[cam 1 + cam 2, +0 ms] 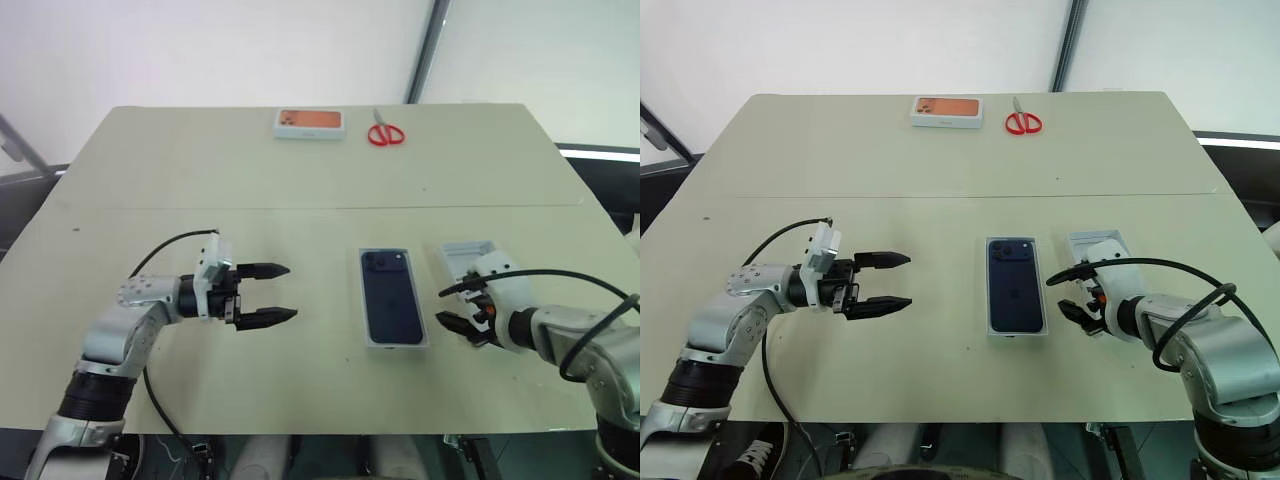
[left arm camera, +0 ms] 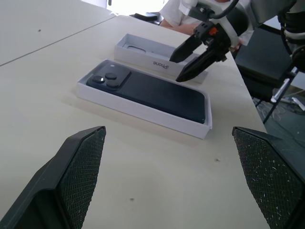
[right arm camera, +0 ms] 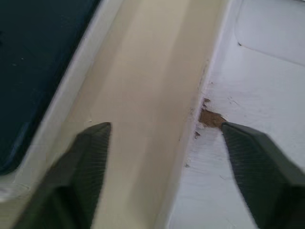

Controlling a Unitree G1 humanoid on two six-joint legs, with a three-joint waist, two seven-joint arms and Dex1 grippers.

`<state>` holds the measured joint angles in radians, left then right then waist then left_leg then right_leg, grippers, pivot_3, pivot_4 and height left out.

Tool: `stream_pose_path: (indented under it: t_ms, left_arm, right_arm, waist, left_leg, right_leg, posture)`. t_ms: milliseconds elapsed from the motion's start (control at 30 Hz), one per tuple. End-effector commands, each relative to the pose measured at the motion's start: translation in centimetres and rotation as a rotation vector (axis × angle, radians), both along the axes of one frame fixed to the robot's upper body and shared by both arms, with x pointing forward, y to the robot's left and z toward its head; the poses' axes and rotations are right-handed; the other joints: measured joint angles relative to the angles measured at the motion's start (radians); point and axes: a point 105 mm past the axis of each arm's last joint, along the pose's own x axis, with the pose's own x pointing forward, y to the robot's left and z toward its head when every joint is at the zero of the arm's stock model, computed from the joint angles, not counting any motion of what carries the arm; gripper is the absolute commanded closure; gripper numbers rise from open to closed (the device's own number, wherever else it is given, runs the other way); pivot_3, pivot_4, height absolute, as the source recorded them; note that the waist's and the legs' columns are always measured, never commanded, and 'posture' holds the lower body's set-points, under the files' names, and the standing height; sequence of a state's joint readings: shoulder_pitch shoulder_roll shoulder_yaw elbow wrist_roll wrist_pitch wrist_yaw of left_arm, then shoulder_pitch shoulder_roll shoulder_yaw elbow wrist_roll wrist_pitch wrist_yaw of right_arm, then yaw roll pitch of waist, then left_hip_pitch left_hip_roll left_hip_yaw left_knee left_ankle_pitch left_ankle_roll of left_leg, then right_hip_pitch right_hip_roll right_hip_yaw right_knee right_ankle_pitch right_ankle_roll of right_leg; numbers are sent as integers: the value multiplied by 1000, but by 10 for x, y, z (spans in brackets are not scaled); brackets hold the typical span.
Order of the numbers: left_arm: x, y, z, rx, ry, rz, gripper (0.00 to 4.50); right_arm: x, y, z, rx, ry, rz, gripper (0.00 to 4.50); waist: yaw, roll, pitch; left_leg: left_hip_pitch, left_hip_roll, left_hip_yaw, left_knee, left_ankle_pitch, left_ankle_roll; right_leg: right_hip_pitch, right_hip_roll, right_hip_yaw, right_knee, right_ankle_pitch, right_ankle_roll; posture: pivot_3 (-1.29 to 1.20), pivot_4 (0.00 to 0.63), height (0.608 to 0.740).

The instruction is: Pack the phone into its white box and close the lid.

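Beige table (image 1: 300, 180) carries the phone (image 1: 392, 295) in the white box (image 1: 370, 340); beside it, the half-open, empty right gripper (image 1: 452, 305) hides part of the lid (image 1: 462, 253); the left gripper (image 1: 272, 294) gapes empty.

The dark navy phone (image 1: 392, 295) lies flat, back up, inside the open white box (image 1: 396, 343) at six o'clock. The lid (image 1: 462, 255) rests inside-up just beside it, at three o'clock.

A white box with an orange picture (image 1: 309, 123) lies flat near the far edge of the beige worktop (image 1: 200, 180), about midway along it. Red-handled scissors (image 1: 384, 132) lie just beside it, toward the far right corner, not touching it.
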<state>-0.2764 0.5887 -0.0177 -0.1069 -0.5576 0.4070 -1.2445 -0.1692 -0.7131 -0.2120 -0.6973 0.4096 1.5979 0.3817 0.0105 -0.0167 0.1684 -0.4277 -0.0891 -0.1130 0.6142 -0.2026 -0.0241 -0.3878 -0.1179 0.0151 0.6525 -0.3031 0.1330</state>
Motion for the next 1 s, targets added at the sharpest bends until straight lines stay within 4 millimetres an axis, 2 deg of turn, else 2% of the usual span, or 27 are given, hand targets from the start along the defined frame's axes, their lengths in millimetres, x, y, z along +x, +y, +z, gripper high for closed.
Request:
stream_pose_path:
  t_ms: [33, 133, 367, 400, 467, 500, 567, 667, 767, 900, 1000]
  left_arm:
    - [-3, -3, 10, -11, -42, -11, 0]
    - [-2, -3, 10, -9, -48, -6, 0]
    - [0, -1, 12, -9, -44, 8, 0]
    - [2, 0, 12, -14, -40, 18, 0]
    - [6, 0, 13, -24, -42, 45, 0]
    - [7, 1, 14, -27, -42, 55, 0]
    - [13, 4, 15, -31, -36, 84, 0]
    - [20, 8, 16, -25, -47, 130, 0]
    - [26, 7, 16, -28, -66, 167, 0]
    - [32, 5, 18, -44, -88, 215, 0]
    - [34, 4, 20, -63, -89, 234, 0]
  right_arm:
    - [2, -4, 1, -22, -24, -24, 2960]
    - [3, -3, -1, -10, -19, -36, 4481]
    - [11, 0, 4, 31, -51, -75, 4481]
    - [19, 5, 14, 76, -99, -78, 4481]
    - [39, 14, 47, 183, -254, -76, 4481]
    - [45, 17, 58, 221, -306, -77, 4481]
    - [50, 38, 80, 402, -362, -2, 4481]
    - [51, 60, 90, 600, -373, 81, 4481]
    - [42, 88, 96, 815, -348, 229, 4481]
    - [28, 114, 95, 1077, -250, 360, 4481]
    - [10, 131, 89, 1170, -156, 447, 4481]
  waist:
    - [0, 0, 0]
    - [-2, 0, 0]
    - [-5, -1, -1]
    - [-7, -1, -1]
    - [-18, 1, 1]
    - [-20, 2, 1]
    - [-23, 2, 1]
    - [-23, 2, 1]
    - [-23, 3, 1]
    - [-24, 3, 1]
    - [-24, 3, 1]
  left_leg:
    - [0, 0, 0, 0, 0, 0]
    - [0, 0, 0, 0, 0, 0]
    - [1, 1, 0, 0, 0, 0]
    - [1, 1, 0, 0, 0, 0]
    - [1, 1, 0, 0, 0, 0]
    - [1, 0, 0, 0, 0, 0]
    - [0, 0, 0, -1, 0, 0]
    - [0, 1, 0, -3, 0, 0]
    - [0, 0, 0, -2, 0, 0]
    - [1, 0, 0, -1, 0, 0]
    - [1, 0, 0, -2, 0, 0]
  right_leg:
    - [0, 0, 0, 0, 0, 0]
    - [0, 0, 0, 0, 0, 0]
    - [1, 1, 0, 0, 0, 0]
    - [1, 1, 0, 0, 0, 0]
    - [0, 1, 0, 1, 0, 0]
    - [-1, 1, 0, 1, 0, 0]
    - [-1, 1, 0, 2, 0, 0]
    - [-2, 3, 0, 2, 0, 0]
    - [-2, 2, 1, 2, 0, 0]
    - [-1, 1, 1, 3, 0, 0]
    - [-2, 1, 2, 3, 0, 0]
  posture:
    - [0, 150, 740]
    - [0, 150, 740]
    - [0, 150, 740]
    - [0, 150, 740]
    - [0, 150, 740]
    - [0, 150, 740]
    - [0, 150, 740]
    - [0, 150, 740]
    - [0, 150, 740]
    - [0, 150, 740]
    - [0, 150, 740]
